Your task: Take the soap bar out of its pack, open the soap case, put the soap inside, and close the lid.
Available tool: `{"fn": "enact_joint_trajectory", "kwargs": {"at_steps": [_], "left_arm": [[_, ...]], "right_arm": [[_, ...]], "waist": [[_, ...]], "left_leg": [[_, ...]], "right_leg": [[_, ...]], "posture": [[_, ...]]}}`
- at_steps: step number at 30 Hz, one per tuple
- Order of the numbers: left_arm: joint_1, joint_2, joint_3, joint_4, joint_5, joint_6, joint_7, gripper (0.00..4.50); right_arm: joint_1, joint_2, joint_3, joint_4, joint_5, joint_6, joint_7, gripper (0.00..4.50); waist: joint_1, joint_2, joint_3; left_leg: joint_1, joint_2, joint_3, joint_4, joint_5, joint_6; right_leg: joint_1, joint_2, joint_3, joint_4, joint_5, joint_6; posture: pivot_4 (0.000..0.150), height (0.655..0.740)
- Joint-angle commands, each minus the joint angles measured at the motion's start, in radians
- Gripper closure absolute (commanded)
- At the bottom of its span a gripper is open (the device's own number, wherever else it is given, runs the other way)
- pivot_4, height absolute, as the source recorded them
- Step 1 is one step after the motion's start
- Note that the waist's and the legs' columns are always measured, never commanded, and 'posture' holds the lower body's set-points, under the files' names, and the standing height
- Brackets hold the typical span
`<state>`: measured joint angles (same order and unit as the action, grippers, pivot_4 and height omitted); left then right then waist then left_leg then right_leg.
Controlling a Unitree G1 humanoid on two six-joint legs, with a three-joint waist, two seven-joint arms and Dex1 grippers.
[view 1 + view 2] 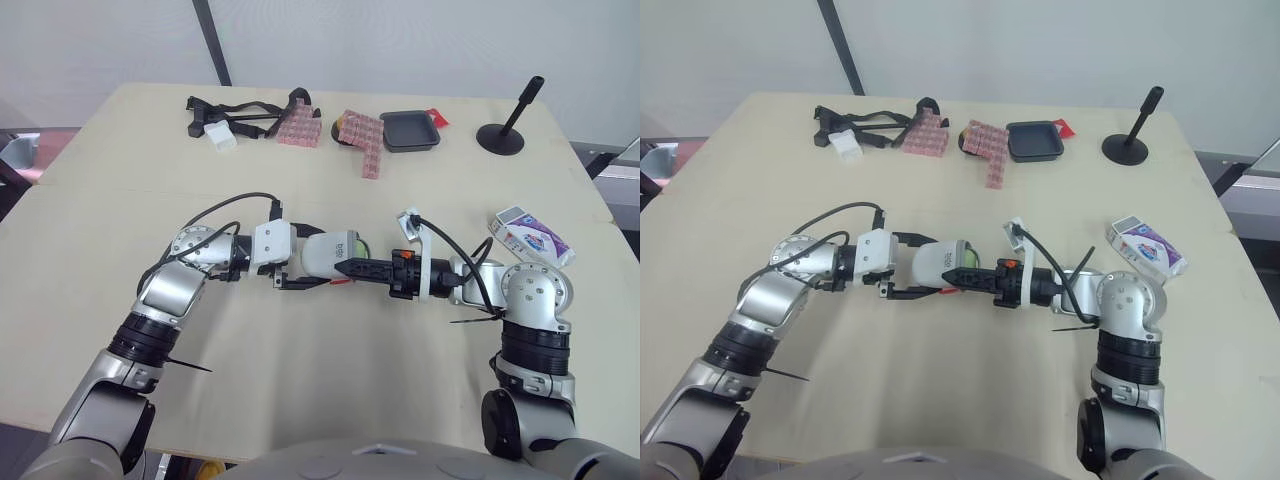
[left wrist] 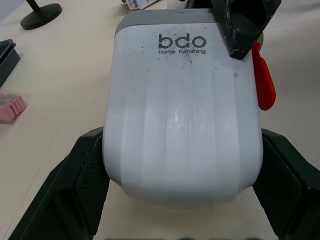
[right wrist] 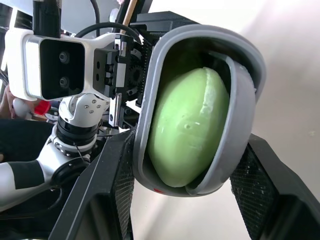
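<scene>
The white soap case (image 1: 325,255) with a grey rim (image 3: 150,100) is held off the table at mid-table. My left gripper (image 1: 300,264) is shut on its white end, with a black finger (image 2: 87,175) on each side. My right gripper (image 1: 352,267) meets the case from the opposite side, its fingers (image 3: 115,180) closed against the grey end. The green soap bar (image 3: 190,130) sits inside the case, with the grey lid (image 3: 240,105) ajar over it. The soap pack (image 1: 530,238), white and purple, lies on the table beside my right arm.
Along the table's far edge lie black straps (image 1: 235,115), a white block (image 1: 222,138), pink block clusters (image 1: 365,135), a black tray (image 1: 410,130) and a black stand (image 1: 505,125). A red tab (image 2: 262,85) shows beside the case.
</scene>
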<state>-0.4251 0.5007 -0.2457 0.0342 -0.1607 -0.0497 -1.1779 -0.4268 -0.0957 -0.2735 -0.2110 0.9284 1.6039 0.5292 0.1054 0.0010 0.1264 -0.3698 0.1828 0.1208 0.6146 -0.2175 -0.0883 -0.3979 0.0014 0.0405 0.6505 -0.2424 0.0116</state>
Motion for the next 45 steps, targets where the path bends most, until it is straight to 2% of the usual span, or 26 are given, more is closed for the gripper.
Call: {"fn": "enact_joint_trajectory", "kwargs": {"at_steps": [1, 10, 16, 20, 23, 27, 30, 33, 36, 45], "left_arm": [[-0.003, 0.01, 0.0, -0.026, -0.036, 0.041, -0.022, 0.03], [-0.012, 0.035, 0.012, 0.001, -0.016, 0.021, -0.023, 0.02], [0.007, 0.12, 0.029, -0.011, -0.024, 0.066, -0.044, 0.02], [0.001, 0.141, 0.062, -0.005, -0.036, 0.069, -0.02, 0.02], [-0.014, 0.133, 0.088, 0.004, -0.049, 0.107, 0.012, 0.02], [-0.038, 0.12, 0.106, -0.045, -0.151, 0.319, 0.014, 0.02], [-0.05, 0.093, 0.119, -0.093, -0.192, 0.376, 0.04, 0.02], [-0.067, 0.062, 0.119, -0.115, -0.22, 0.413, 0.057, 0.02], [-0.08, 0.029, 0.089, -0.123, -0.204, 0.403, 0.074, 0.02], [-0.111, -0.052, -0.009, -0.097, -0.138, 0.356, 0.081, 0.02]], "right_arm": [[-0.016, 0.015, 0.013, -0.029, 0.057, 0.003, 0.015, 2.28], [-0.024, 0.007, -0.002, -0.012, 0.062, -0.024, -0.002, 2.28], [-0.051, -0.096, -0.015, 0.026, 0.033, -0.113, 0.012, 2.28], [-0.111, -0.196, 0.0, 0.063, -0.013, -0.234, 0.046, 2.28], [-0.158, -0.325, 0.117, 0.017, -0.103, -0.35, 0.111, 2.28], [-0.222, -0.524, 0.31, -0.064, -0.228, -0.488, 0.246, 2.28], [-0.284, -0.711, 0.523, -0.132, -0.397, -0.624, 0.382, 2.28], [-0.328, -0.82, 0.668, -0.153, -0.553, -0.77, 0.474, 2.28], [-0.361, -0.849, 0.754, -0.17, -0.657, -0.852, 0.524, 2.28], [-0.389, -0.794, 0.843, -0.215, -0.78, -0.886, 0.585, 2.28]], "waist": [[0.0, 0.0, 0.0], [0.0, 0.0, 0.0], [-0.001, 0.0, 0.0], [-0.001, 0.001, 0.0], [-0.001, 0.001, 0.0], [0.001, 0.001, 0.001], [0.002, 0.001, 0.001], [0.003, 0.0, 0.001], [-0.001, 0.0, 0.001], [-0.009, 0.0, 0.001]], "left_leg": [[0.0, 0.0, 0.0, 0.0, 0.0, 0.0], [0.0, 0.0, 0.0, 0.0, 0.0, 0.0], [0.001, 0.0, 0.0, -0.001, 0.0, 0.0], [0.001, 0.0, 0.0, -0.001, 0.0, 0.0], [0.0, 0.0, 0.0, -0.001, 0.0, 0.0], [-0.002, 0.0, 0.0, -0.001, 0.0, 0.0], [-0.004, 0.0, 0.0, -0.001, 0.0, -0.001], [-0.004, 0.0, -0.001, -0.001, 0.0, -0.001], [-0.005, 0.0, 0.0, -0.001, -0.001, -0.001], [-0.005, 0.0, 0.0, 0.0, 0.0, 0.0]], "right_leg": [[0.0, 0.0, 0.0, 0.0, 0.0, 0.0], [0.0, 0.0, 0.0, 0.0, 0.0, 0.0], [0.0, 0.0, 0.0, 0.0, 0.0, 0.0], [0.0, 0.0, 0.0, 0.0, 0.0, 0.0], [0.0, 0.0, 0.0, 0.001, 0.0, 0.0], [0.0, 0.001, 0.0, 0.0, 0.0, 0.0], [0.0, 0.001, 0.0, -0.001, 0.0, 0.0], [0.002, 0.001, 0.0, -0.001, 0.0, 0.0], [0.002, 0.001, 0.001, -0.001, 0.0, 0.0], [0.002, 0.002, 0.001, 0.0, 0.0, 0.0]], "posture": [[0.15, 0.74], [0.15, 0.74], [0.15, 0.74], [0.15, 0.74], [0.15, 0.74], [0.15, 0.74], [0.15, 0.74], [0.15, 0.74], [0.15, 0.74], [0.15, 0.74]]}}
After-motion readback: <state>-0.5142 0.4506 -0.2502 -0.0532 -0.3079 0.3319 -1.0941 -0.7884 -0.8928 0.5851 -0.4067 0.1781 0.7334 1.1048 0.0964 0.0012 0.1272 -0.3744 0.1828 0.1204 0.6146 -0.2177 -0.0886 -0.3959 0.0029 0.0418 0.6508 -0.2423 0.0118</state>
